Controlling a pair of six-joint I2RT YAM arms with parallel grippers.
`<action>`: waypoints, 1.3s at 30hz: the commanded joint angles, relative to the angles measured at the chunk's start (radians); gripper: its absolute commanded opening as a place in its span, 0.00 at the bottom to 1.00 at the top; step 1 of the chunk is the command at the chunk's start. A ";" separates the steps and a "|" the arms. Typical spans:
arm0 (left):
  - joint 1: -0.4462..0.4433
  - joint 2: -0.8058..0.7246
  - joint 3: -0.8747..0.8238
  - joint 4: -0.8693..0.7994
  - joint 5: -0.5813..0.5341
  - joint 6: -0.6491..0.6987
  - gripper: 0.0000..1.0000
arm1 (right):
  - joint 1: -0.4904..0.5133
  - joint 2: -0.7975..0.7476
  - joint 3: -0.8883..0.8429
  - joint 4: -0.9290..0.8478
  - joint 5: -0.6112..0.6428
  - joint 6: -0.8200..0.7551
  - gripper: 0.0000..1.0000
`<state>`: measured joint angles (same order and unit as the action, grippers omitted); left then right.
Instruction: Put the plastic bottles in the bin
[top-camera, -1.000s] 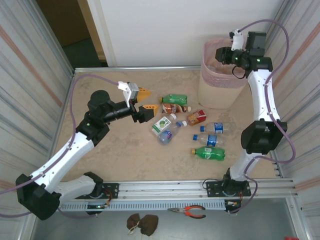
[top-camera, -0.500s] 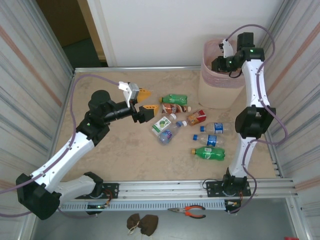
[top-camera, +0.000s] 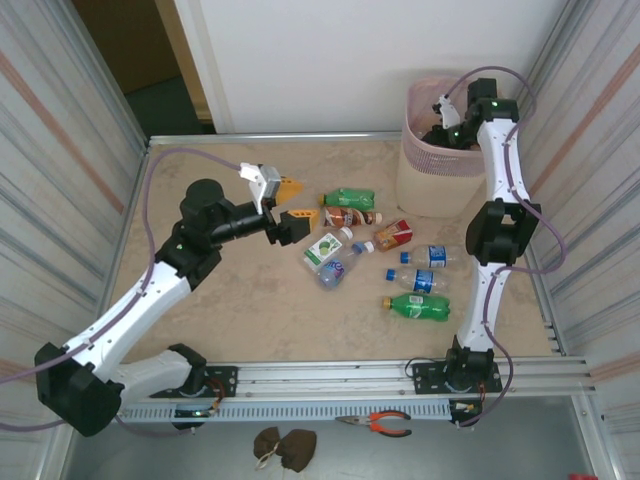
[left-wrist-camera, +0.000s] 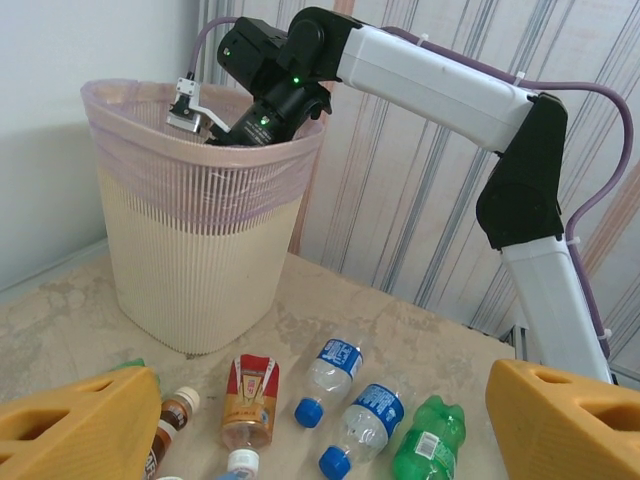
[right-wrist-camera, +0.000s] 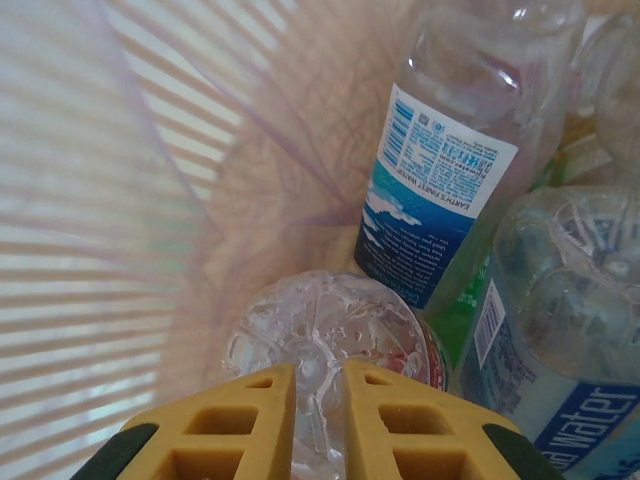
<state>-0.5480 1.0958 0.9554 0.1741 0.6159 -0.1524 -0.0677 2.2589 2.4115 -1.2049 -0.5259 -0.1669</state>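
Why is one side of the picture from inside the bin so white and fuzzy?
Right wrist view: bright light comes through the bin wall on the left, washing it out and blurring it; the blue-label bottle is sharp. Left wrist view: the bin looks crisp and evenly lit.

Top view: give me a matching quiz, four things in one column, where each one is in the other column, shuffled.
1 bin
2 pliers
3 right arm
4 loose bottles

A lying mid-table
B in front of the rail, off the table
C far right corner of the table
D reaching into the bin

Pairs: 1-C, 2-B, 3-D, 4-A
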 joint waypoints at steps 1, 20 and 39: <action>0.011 0.019 0.029 -0.007 -0.002 0.027 0.85 | -0.002 0.001 0.014 -0.049 0.006 -0.007 0.19; -0.097 0.224 0.204 -0.350 -0.142 0.134 0.81 | 0.017 -0.440 -0.243 0.292 0.099 0.158 0.42; -0.320 0.472 0.220 -0.625 -0.409 0.102 0.77 | 0.084 -1.012 -0.959 0.570 0.115 0.254 0.47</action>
<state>-0.8482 1.5303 1.1419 -0.3775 0.2581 -0.0311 0.0032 1.3052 1.5036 -0.6701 -0.4217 0.0559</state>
